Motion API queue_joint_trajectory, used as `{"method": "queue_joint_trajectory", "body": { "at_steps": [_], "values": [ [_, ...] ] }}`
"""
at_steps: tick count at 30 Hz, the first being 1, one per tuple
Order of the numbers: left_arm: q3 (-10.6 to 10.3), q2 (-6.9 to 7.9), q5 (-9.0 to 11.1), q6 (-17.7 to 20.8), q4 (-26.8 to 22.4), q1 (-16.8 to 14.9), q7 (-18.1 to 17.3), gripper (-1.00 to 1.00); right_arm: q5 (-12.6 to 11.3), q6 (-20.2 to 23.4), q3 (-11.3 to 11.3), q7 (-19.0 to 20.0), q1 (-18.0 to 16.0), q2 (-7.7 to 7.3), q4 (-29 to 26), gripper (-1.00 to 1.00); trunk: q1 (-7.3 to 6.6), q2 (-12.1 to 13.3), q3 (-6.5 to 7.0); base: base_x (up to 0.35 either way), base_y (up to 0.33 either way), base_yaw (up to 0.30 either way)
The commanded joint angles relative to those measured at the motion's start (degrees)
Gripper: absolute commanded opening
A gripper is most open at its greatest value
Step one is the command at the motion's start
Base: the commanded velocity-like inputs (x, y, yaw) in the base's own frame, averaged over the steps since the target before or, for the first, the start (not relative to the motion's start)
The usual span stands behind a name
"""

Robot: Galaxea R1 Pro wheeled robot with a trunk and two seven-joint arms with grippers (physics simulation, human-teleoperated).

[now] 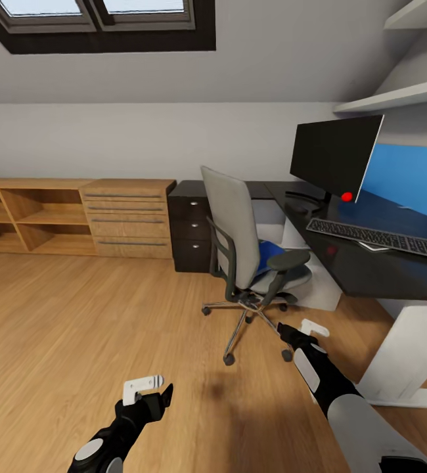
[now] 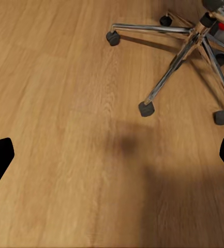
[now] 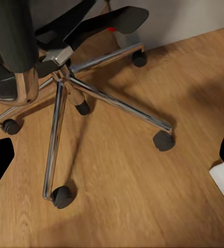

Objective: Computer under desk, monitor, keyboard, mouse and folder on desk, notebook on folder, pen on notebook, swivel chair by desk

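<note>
The grey swivel chair (image 1: pixel 230 226) stands in front of the desk (image 1: pixel 371 269), its back toward me. The blue folder (image 1: pixel 270 252) lies on its seat. On the black desk top are the monitor (image 1: pixel 335 154) and, in front of it, the keyboard (image 1: pixel 378 238). My left gripper (image 1: pixel 149 389) hangs open over bare floor, well short of the chair. My right gripper (image 1: pixel 303 330) is open near the chair's chrome base (image 3: pixel 65 88), just right of it. The left wrist view looks past my left gripper (image 2: pixel 112 160) at castors (image 2: pixel 146 108). Mouse, notebook and pen are out of view.
A black drawer unit (image 1: pixel 190 226) closes the desk's left end. A low light-wood cabinet (image 1: pixel 75 217) runs along the back wall. A white box (image 1: pixel 318 289) sits under the desk behind the chair. The desk's white leg (image 1: pixel 404 355) stands at my right.
</note>
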Motion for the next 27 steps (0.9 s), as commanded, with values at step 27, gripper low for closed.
{"method": "queue_joint_trajectory", "body": {
  "at_steps": [27],
  "values": [
    [2.43, -0.08, 0.77, 0.11, -0.09, 0.00, 0.33, 1.00, 7.46, -11.15, 0.28, -0.45, -0.17, -1.11, 9.01, 1.00, 2.20, -4.03, -1.84, 0.002, 0.000, 0.000]
  ]
}}
